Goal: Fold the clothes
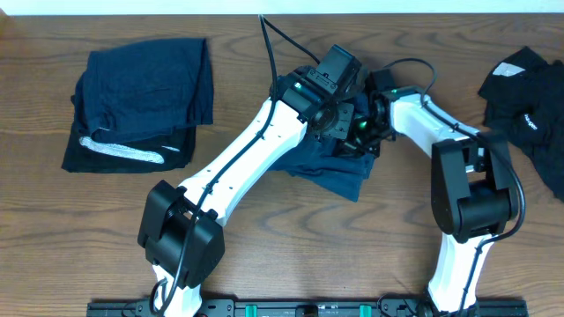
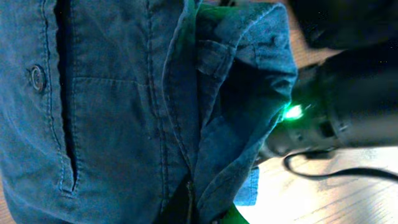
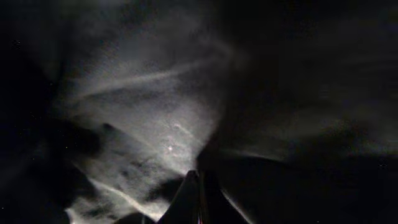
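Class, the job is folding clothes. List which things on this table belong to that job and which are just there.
Belong to the job: navy garment in the centre; folded pile at the left; black garment at the right.
Just there: black cable; wooden table.

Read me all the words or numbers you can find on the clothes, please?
No text here can be read.
White mark on the right black garment: too small to read.
White streak on the left black garment: blurred, no letters to tell.
Button on the blue garment: too blurred to read.
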